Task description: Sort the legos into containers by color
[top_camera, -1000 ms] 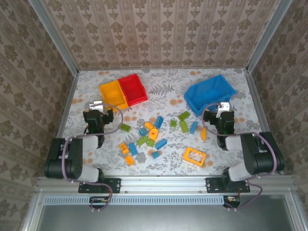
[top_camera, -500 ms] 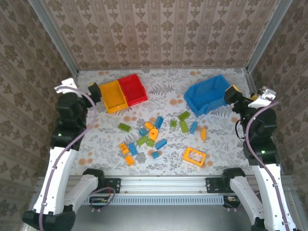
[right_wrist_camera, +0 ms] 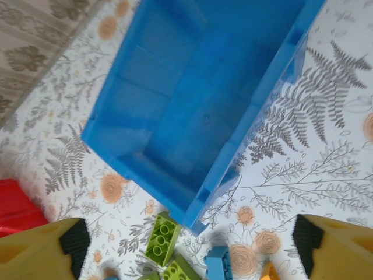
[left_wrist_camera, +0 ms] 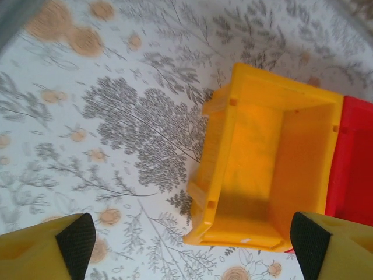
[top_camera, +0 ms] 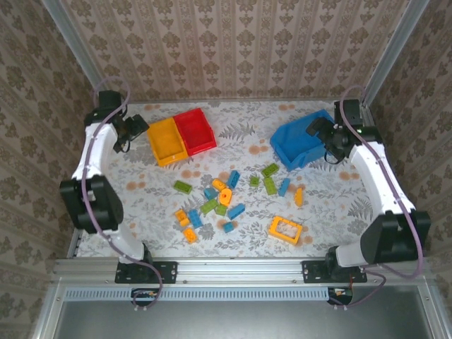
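Observation:
Several green, blue and yellow-orange legos [top_camera: 224, 198] lie scattered mid-table, with an orange frame piece [top_camera: 285, 229] nearer the front. A yellow-orange container [top_camera: 166, 140] and a red container [top_camera: 195, 131] stand side by side at the back left, and a blue container [top_camera: 305, 138] at the back right. My left gripper [top_camera: 133, 129] hovers open just left of the yellow-orange container [left_wrist_camera: 262, 163], holding nothing. My right gripper [top_camera: 316, 129] hangs open over the blue container [right_wrist_camera: 198, 87], also holding nothing. A green lego [right_wrist_camera: 163, 236] and a blue lego [right_wrist_camera: 218, 262] lie just past that container's corner.
Metal rails and patterned walls close the table [top_camera: 141, 212] on the left, right and back. The red container's wall [left_wrist_camera: 352, 157] touches the yellow-orange one. A corner of the red container [right_wrist_camera: 14, 207] sits at the left edge of the right wrist view.
Both grippers have risen and tilted: the left by the yellow-orange container, the right by the blue one. The legos have not moved.

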Action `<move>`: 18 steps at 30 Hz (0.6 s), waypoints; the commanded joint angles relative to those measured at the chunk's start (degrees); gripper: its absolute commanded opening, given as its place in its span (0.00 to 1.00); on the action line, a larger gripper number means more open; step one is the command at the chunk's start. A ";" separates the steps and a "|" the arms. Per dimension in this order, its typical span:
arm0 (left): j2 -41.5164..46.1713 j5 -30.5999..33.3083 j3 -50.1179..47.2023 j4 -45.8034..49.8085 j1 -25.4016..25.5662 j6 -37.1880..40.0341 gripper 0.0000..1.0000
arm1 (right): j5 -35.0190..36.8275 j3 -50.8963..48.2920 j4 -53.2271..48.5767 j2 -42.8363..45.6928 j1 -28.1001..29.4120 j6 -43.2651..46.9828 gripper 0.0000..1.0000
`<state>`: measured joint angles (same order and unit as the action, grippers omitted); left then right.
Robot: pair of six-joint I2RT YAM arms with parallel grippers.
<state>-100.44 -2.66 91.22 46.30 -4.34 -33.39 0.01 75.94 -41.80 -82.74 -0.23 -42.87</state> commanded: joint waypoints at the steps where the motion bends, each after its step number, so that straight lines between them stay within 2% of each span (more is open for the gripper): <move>1: -2.64 -6.49 2.78 4.67 -0.32 1.29 0.89 | -1.60 1.58 0.09 -5.12 -0.30 -2.39 0.89; 6: -6.48 -10.81 3.24 1.76 -0.24 1.75 0.83 | -1.64 3.53 1.03 -13.04 -1.32 -2.57 0.81; 12: -8.82 -11.63 2.69 0.42 0.81 2.70 0.82 | -1.85 4.02 2.83 -18.68 -2.67 -2.42 0.71; 18: -10.37 -11.09 2.59 0.72 0.82 4.56 0.77 | -1.88 5.20 4.02 -23.05 -2.76 -0.96 0.51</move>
<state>-109.58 -13.32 92.36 46.68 -3.73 -31.09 -0.95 79.24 -38.48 -103.79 -2.98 -44.58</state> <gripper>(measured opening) 0.770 0.526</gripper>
